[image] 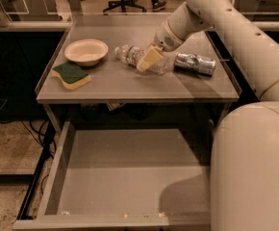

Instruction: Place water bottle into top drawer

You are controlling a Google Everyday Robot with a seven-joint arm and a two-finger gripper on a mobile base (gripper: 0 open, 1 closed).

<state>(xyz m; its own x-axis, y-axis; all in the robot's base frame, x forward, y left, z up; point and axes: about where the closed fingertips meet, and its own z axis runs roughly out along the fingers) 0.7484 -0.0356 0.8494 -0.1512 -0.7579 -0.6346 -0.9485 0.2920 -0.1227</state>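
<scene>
The gripper (pixel 149 59) is set low over the middle of the table (pixel 130 86), nearer the near edge than the far one. Its cream tip is seen laid across the midsection of the water bottle (pixel 129 55). Contact with the bottle is indicated, but whether the gripper is closed on it or merely resting against it cannot be told, since the far side of the bottle is hidden.

The bottle appears to lie on its side on the tabletop. Its long axis runs roughly parallel to the far edge, with the cap end turned toward the left edge and the base toward the right edge. That axis is crossed by the gripper, which is judged to suit a grasp around the ribbed body.

A crushed can (pixel 194 64) is found just beside the base, near enough that it could be nudged. A bowl (pixel 86 51) and a sponge (pixel 71 75) are placed toward the left edge, well apart from the gripper.

Below the near edge the top drawer (pixel 130 177) is pulled out. The bottle has not yet been brought to it.
</scene>
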